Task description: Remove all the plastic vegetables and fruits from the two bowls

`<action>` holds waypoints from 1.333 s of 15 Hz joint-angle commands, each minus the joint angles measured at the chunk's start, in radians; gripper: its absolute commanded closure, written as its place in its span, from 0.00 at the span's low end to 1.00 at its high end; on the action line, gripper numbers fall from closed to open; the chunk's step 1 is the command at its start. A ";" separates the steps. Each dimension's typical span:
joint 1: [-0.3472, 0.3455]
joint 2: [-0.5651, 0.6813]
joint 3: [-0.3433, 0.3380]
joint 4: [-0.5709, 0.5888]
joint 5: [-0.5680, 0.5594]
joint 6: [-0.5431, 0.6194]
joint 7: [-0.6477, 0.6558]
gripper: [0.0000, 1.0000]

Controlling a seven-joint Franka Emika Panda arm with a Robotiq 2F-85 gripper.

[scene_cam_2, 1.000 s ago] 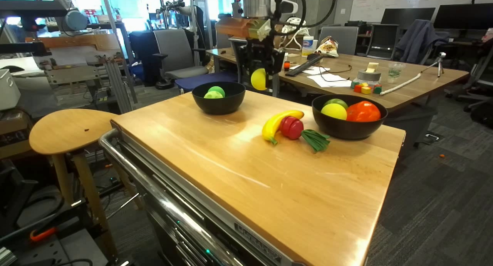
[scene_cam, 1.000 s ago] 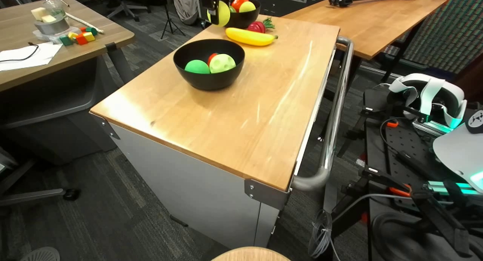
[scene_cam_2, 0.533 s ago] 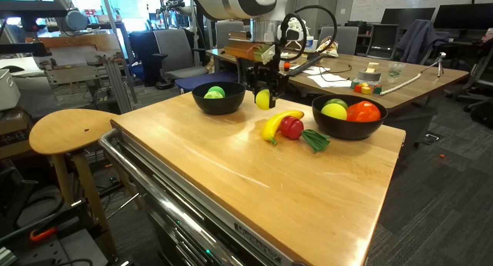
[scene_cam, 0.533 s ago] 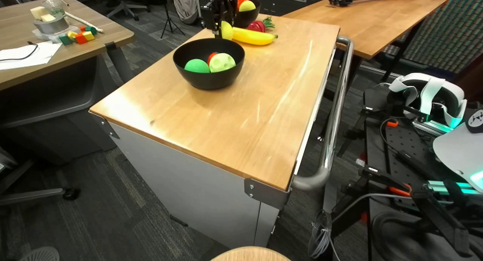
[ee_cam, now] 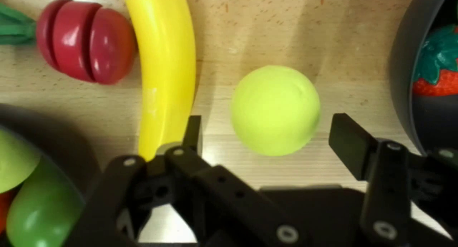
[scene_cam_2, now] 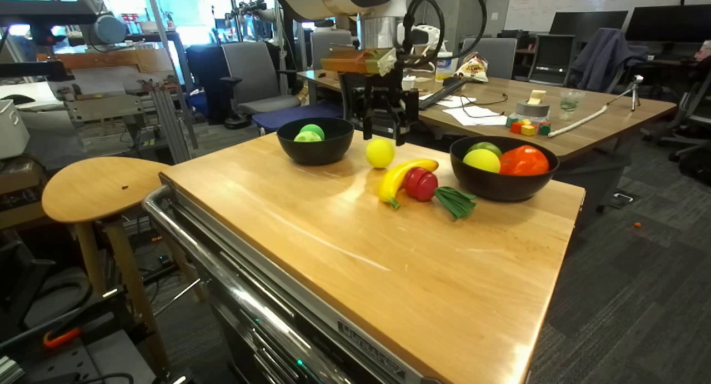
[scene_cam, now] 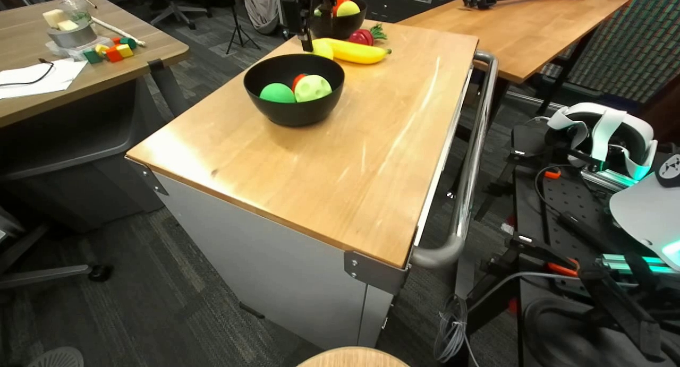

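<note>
My gripper (ee_cam: 268, 138) is open and empty, just above a yellow-green ball (ee_cam: 275, 111) on the tabletop; in an exterior view it (scene_cam_2: 384, 136) hangs over the ball (scene_cam_2: 380, 153). A yellow banana (scene_cam_2: 408, 175) and a sliced red vegetable with green leaves (scene_cam_2: 420, 184) lie beside the ball. One black bowl (scene_cam: 295, 112) holds a green ball (scene_cam: 277, 93), a pale green round piece (scene_cam: 313, 88) and a red strawberry (ee_cam: 438, 77). The other black bowl (scene_cam_2: 500, 189) holds a yellow ball (scene_cam_2: 482, 161), a large red tomato (scene_cam_2: 525, 161) and a green piece (scene_cam_2: 484, 148).
The wooden cart top (scene_cam_2: 355, 250) has a metal handle rail (scene_cam_2: 244, 300) along one side. A round stool (scene_cam_2: 105, 186) stands near it. A work table (scene_cam_2: 589, 117) with blocks, tape and papers is behind.
My gripper came down with the yellow-green ball, opened, and let it go onto the tabletop beside the banana. The gripper now sits slightly higher, apart from the ball.
</note>
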 commanded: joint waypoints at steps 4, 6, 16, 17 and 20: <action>0.013 -0.204 0.066 -0.141 0.061 0.037 -0.080 0.00; 0.005 -0.222 0.101 -0.145 0.164 -0.008 -0.138 0.00; 0.035 -0.126 0.131 -0.168 0.244 0.025 -0.183 0.14; 0.034 -0.117 0.132 -0.172 0.247 0.036 -0.186 0.34; 0.031 -0.107 0.139 -0.190 0.257 0.081 -0.200 0.45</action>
